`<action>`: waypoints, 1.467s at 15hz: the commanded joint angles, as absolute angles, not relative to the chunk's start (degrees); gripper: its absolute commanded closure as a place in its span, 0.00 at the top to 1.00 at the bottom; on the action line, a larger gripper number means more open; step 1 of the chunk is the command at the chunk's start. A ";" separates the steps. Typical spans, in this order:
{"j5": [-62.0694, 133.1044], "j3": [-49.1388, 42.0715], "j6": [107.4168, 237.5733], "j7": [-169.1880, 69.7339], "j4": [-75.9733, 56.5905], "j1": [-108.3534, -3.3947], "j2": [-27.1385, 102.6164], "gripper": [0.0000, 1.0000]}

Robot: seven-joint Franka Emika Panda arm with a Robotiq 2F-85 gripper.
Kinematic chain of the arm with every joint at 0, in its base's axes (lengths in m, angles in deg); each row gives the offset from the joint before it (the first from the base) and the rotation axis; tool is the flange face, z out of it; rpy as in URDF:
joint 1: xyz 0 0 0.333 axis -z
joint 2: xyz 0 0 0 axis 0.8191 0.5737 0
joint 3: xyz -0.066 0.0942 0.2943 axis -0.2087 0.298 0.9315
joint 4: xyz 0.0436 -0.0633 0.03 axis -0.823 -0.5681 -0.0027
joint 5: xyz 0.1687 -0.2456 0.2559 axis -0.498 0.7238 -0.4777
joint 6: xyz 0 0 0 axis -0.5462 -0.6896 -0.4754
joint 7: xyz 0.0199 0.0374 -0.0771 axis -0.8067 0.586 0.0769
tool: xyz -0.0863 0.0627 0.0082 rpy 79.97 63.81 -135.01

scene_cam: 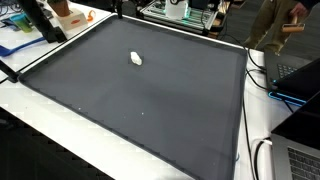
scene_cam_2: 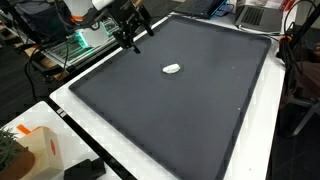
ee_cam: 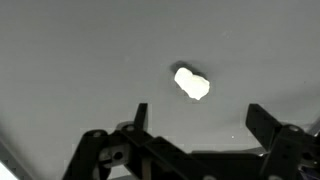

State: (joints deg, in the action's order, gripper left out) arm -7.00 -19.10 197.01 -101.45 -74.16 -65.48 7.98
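Dark mat (scene_cam_2: 190,115) covers most of white tabletop (scene_cam_2: 115,136); orange-white box (scene_cam_2: 41,149) & black block (scene_cam_2: 85,170) sit at one corner.

White counter (scene_cam: 70,125), overlaid almost wholly by a dark grey mat (scene_cam: 160,105). You see one small white lump (scene_cam: 137,58) lying directly on the mat, at eleven o'clock from the mat's middle in an exterior view, well apart from every edge.

Soft, even, diffuse light, faint sheen on the dark mat (scene_cam_2: 180,110), white lump (ee_cam: 192,84) mid-mat blown out and soft in wrist view, shadows faint.
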 commanded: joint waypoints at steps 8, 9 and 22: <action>-18.96 -21.37 195.62 -116.27 -74.33 -65.25 7.74 1.00; -18.96 -21.36 195.62 -116.27 -74.28 -65.25 7.74 1.00; -45.69 -17.54 203.41 -145.47 -75.00 -70.12 6.30 1.00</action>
State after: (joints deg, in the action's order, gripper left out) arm -40.06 -17.41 204.90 -138.53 -74.25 -70.13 7.14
